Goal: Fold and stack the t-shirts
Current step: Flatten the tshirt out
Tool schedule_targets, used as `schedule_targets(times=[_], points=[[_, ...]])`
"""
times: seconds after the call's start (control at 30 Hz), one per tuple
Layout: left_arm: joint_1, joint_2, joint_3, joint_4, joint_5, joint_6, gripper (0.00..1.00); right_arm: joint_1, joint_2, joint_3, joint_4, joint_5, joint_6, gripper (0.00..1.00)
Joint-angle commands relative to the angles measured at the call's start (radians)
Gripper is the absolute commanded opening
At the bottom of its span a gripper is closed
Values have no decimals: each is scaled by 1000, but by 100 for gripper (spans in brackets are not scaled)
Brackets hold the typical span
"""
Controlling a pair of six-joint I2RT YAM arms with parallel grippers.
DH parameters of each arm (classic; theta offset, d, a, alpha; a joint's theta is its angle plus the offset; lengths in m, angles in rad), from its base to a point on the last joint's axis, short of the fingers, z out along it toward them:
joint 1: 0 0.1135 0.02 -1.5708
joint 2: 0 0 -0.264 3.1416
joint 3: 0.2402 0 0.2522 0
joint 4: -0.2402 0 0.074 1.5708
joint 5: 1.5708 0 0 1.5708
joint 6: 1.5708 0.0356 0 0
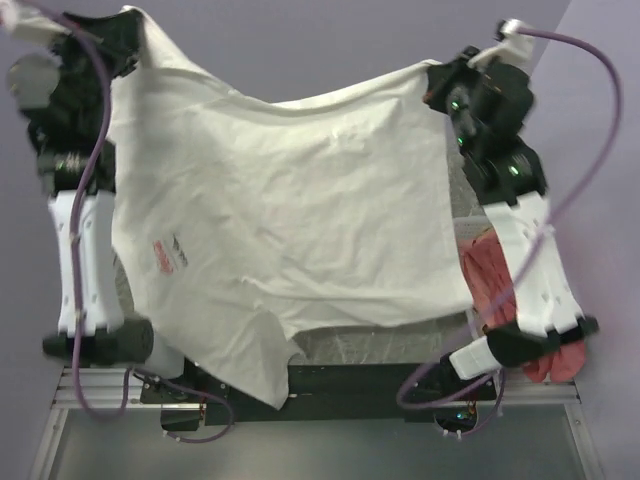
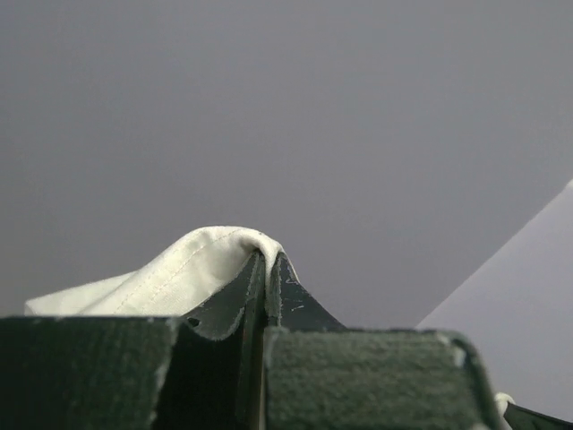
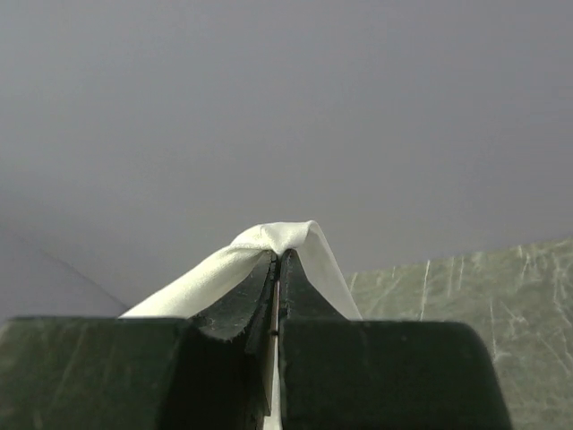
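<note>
A white t-shirt [image 1: 290,210] with a small red chest print [image 1: 165,255] hangs spread between both raised arms, held up by two corners. My left gripper [image 1: 128,55] is shut on its upper left corner; in the left wrist view the hemmed cloth [image 2: 192,269] bulges out over the closed tips [image 2: 269,260]. At the upper right my right gripper [image 1: 435,80] is shut on the other corner, and white cloth [image 3: 286,237] pokes out above those tips [image 3: 279,257]. Behind the right arm lies a salmon-pink t-shirt [image 1: 490,275], partly hidden.
The hanging shirt hides most of the table; a strip of greenish scratched tabletop [image 1: 370,345] shows below it. A grey wall fills both wrist views. Purple cables [image 1: 590,150] loop beside each arm.
</note>
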Motion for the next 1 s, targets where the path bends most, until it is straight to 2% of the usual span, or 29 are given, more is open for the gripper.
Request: schedule_targets(times=[0.0, 0.03, 0.13, 0.17, 0.27, 0.37, 0.5, 0.6, 0.63, 0.7, 0.73, 0.8, 0.83, 0.9, 0.93, 0.97], points=[[3, 185, 128, 83, 108, -15, 1, -57, 163, 110, 136, -113, 29, 0], [3, 296, 253, 65, 126, -17, 1, -68, 201, 191, 142, -127, 34, 0], [2, 476, 497, 57, 177, -27, 1, -102, 334, 372, 154, -168, 58, 0], [8, 500, 535, 78, 183, -37, 1, -108, 356, 410, 163, -176, 69, 0], [32, 486, 526, 218, 194, -64, 1, -123, 367, 431, 234, -176, 75, 0], [63, 431, 483, 285, 178, -67, 1, -128, 290, 313, 332, -165, 88, 0], [111, 408, 477, 303, 229, -106, 1, -132, 197, 172, 332, -161, 104, 0], [117, 319, 278, 348, 276, -107, 1, -139, 120, -29, 347, -168, 146, 0], [118, 242, 104, 364, 287, -112, 1, -140, 97, -148, 352, -172, 160, 0], [115, 148, -107, 416, 287, -129, 1, -142, 29, -280, 363, -175, 205, 0], [117, 49, -322, 455, 283, -138, 1, -146, 8, -407, 369, -178, 224, 0], [117, -47, -535, 500, 269, -184, 1, -146, -55, -540, 378, -202, 276, 0], [117, -131, -713, 500, 260, -195, 1, -148, -73, -656, 371, -207, 291, 0], [117, -214, -885, 473, 220, -243, 1, -148, -119, -774, 366, -214, 336, 0], [117, -294, -1042, 477, 211, -254, 1, -146, -130, -881, 367, -239, 345, 0], [112, -331, -1106, 436, 191, -264, 1, -148, -150, -931, 363, -241, 359, 0]])
